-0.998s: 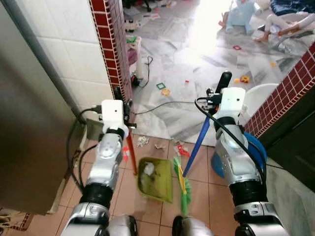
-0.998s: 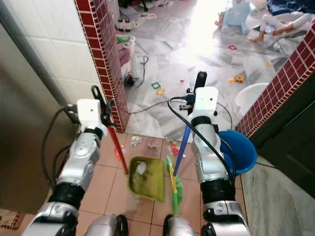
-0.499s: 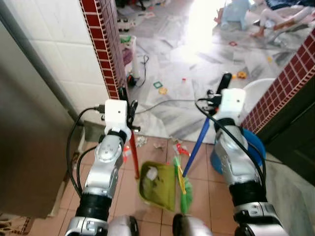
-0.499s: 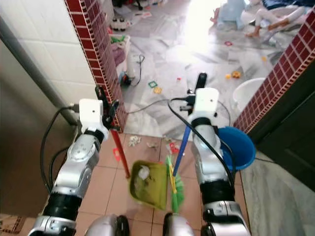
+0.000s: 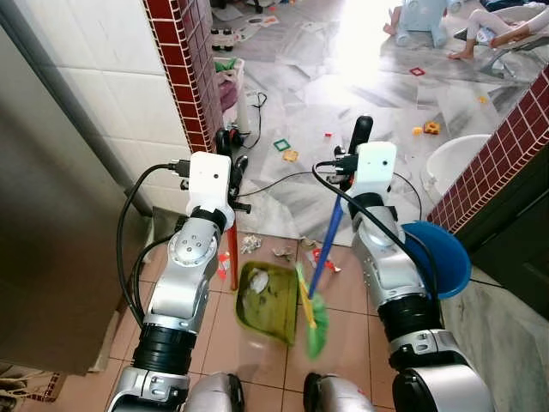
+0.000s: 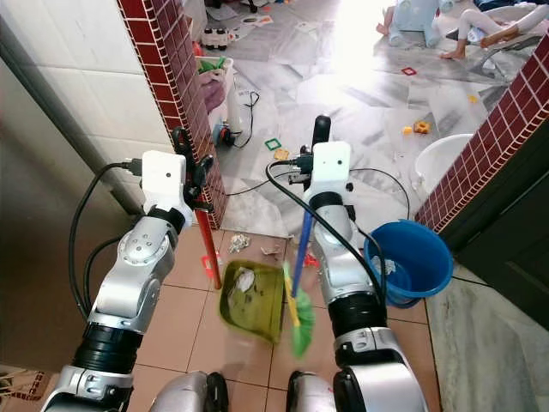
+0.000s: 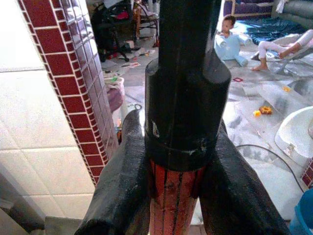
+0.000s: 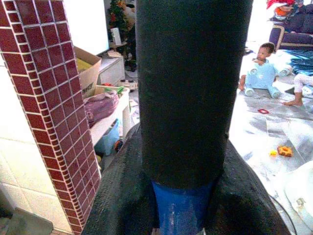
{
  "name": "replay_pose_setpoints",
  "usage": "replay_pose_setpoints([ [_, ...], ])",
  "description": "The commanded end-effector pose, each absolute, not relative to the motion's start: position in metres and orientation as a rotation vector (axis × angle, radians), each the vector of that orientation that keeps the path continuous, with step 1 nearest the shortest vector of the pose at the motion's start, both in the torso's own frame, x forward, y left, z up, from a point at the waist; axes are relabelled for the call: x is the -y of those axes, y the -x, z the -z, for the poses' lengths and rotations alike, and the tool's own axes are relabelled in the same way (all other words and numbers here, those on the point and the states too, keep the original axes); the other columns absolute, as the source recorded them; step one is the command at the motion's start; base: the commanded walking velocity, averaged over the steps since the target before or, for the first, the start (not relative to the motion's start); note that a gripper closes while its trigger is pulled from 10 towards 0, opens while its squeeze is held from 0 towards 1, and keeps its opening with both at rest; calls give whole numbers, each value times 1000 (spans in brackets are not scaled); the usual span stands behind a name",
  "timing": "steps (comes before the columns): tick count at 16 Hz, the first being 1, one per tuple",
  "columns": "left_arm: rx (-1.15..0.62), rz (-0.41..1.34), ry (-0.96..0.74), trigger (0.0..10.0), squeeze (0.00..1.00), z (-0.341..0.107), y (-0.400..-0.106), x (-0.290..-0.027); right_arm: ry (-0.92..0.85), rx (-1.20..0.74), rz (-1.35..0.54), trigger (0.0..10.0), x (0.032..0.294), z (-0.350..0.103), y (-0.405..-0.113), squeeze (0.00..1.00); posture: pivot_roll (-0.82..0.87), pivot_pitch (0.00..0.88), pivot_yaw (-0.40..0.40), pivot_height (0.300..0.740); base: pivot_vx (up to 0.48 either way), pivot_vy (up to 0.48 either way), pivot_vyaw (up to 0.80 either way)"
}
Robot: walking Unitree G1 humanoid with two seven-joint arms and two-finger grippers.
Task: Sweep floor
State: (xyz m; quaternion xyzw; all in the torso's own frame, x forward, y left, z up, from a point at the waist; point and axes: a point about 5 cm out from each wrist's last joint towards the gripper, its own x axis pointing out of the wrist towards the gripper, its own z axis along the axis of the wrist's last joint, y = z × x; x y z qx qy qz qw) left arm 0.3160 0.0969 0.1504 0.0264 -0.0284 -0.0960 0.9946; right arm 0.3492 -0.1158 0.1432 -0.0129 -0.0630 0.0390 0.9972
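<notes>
Green dustpan [image 5: 270,292] blurred; left end effector [image 7: 173,181] grips its handle, right end effector [image 8: 183,196] the broom [image 5: 322,257].

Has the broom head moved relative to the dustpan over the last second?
Cannot tell; the camera shifted. The green broom head sits at the dustpan's right edge, much as before.

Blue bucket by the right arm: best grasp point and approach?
Take the blue bucket by its rim, from above. It stands upright with its mouth open, so one finger can probably slip inside the wall and one outside. The near-left rim seems best: the maroon tiled wall crowds the far side. No handle can be made out.
</notes>
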Motion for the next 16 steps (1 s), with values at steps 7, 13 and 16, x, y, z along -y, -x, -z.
replay_pose_setpoints([
  [7, 57, 177, -28, 10000, 0, -147, -300, -107, 8, 82, 37, 10000, 162, -129, -331, 0, -69, 0, -3, 740, 0, 0, -279],
  [13, 27, 193, 6, 10000, 0, -141, -300, -108, 42, 91, 60, 10000, 179, -134, -326, 0, -95, 0, 8, 740, 0, 0, -416],
  [16, 27, 194, 19, 10000, 0, -141, -300, -106, 56, 94, 51, 10000, 180, -135, -323, 0, -102, 0, 4, 740, 0, 0, 0],
])
